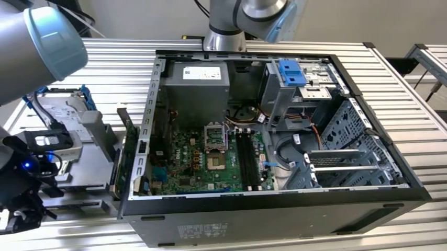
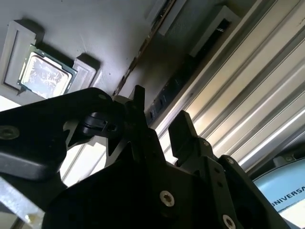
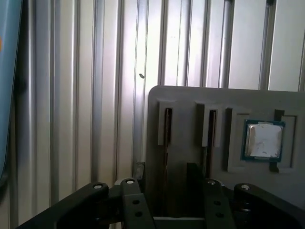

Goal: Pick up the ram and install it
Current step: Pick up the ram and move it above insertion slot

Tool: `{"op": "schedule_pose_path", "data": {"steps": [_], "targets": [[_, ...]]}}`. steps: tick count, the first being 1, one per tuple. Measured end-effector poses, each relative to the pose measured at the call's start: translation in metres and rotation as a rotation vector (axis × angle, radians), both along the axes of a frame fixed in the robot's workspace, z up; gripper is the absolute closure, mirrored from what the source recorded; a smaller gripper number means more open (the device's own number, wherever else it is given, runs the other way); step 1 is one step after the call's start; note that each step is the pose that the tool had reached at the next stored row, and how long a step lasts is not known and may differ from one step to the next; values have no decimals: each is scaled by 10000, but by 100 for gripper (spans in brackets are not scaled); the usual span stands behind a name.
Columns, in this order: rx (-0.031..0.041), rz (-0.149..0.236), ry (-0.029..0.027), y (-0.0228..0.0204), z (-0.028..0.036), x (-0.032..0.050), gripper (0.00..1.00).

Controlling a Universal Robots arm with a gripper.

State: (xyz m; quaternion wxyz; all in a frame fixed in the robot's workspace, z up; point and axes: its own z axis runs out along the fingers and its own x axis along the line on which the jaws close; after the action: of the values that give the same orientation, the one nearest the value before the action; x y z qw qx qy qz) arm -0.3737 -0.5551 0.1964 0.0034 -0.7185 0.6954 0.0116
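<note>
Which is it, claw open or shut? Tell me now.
Open. In both wrist views the claw has its fingers standing apart, and the gray holder shows through the gap between them.

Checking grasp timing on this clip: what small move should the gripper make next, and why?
Probably close on the ram. In the first wrist view the gripper is open and its fingers stand either side of the stick, which sits on edge in a slot of the grey holder; nothing is gripped yet.
</note>
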Motion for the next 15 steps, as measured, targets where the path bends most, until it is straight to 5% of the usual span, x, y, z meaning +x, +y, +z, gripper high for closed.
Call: {"op": "schedule_pose_path", "data": {"steps": [9, 10, 15], "targets": [[-10, -3, 2, 0, -35, -7, 0], [-11, -4, 2, 0, -35, -7, 100], [-10, -4, 1, 0, -36, -7, 100]]}}
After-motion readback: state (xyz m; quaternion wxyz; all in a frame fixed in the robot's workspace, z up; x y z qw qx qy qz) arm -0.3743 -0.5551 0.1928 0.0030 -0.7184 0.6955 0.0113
